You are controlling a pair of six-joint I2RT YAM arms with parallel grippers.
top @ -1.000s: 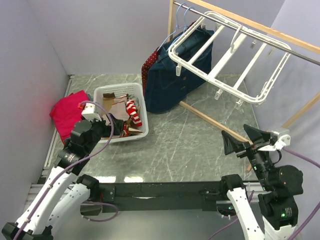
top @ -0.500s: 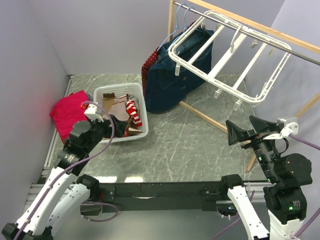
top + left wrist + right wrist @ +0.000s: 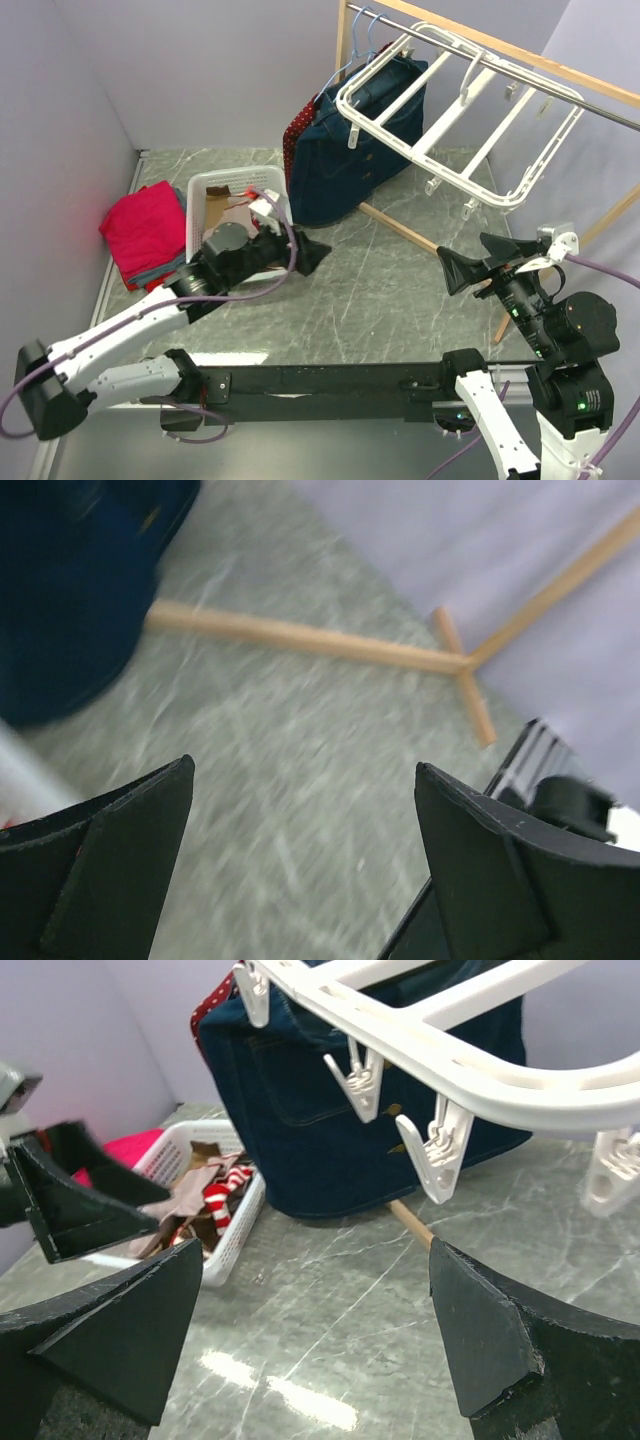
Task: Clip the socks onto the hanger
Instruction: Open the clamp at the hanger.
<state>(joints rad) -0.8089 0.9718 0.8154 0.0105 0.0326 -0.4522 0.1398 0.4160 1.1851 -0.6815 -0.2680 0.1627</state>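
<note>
The socks (image 3: pixel 205 1192), beige, brown and red-and-white striped, lie heaped in a white basket (image 3: pixel 185 1145) at the back left. In the top view my left arm hides most of that basket (image 3: pixel 205 190). The white hanger (image 3: pixel 450 100) hangs tilted from the rail at the upper right, its clips (image 3: pixel 362 1085) dangling empty. My left gripper (image 3: pixel 312 256) reaches out high over the floor just right of the basket, open and empty (image 3: pixel 303 770). My right gripper (image 3: pixel 460 247) hovers at the right below the hanger, open with nothing in it (image 3: pixel 315 1250).
A navy garment (image 3: pixel 350 150) hangs on a light-blue hanger (image 3: pixel 355 40) behind the basket. Folded pink cloth (image 3: pixel 145 230) lies by the left wall. The wooden rack's floor bar (image 3: pixel 410 235) crosses the grey marble floor between the two grippers.
My left arm has swung out of the basket and stretched right over the floor, still open and empty. My right gripper has shifted slightly, staying open.
</note>
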